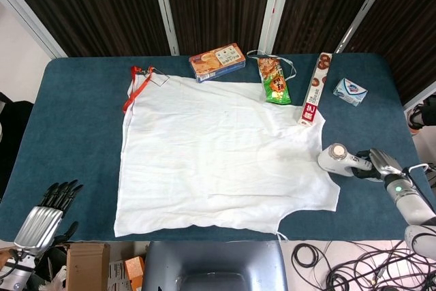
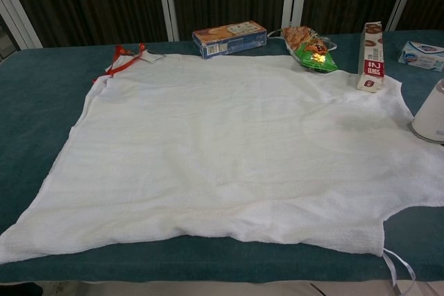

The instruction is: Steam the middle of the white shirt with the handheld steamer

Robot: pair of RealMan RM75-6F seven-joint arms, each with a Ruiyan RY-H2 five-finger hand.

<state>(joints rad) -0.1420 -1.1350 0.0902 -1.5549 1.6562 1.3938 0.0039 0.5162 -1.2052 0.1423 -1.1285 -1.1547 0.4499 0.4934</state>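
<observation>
The white shirt [image 1: 218, 151] lies spread flat across the blue table [image 1: 75, 127], and it fills most of the chest view [image 2: 229, 143]. The white handheld steamer [image 1: 336, 158] stands at the shirt's right edge, its head partly over the cloth; only its left side [image 2: 431, 114] shows at the chest view's right border. My right hand [image 1: 379, 164] grips the steamer's handle from the right. My left hand [image 1: 51, 209] hangs off the table's near left corner, fingers spread, holding nothing.
Along the far edge lie an orange snack box [image 1: 217, 61], a green snack bag [image 1: 275, 85], a long red-and-white box [image 1: 315, 88] and a small blue-white pack [image 1: 349, 91]. A red-strapped tag [image 1: 139, 81] lies at the shirt's far left corner. A white cable [image 1: 417, 168] trails behind my right hand.
</observation>
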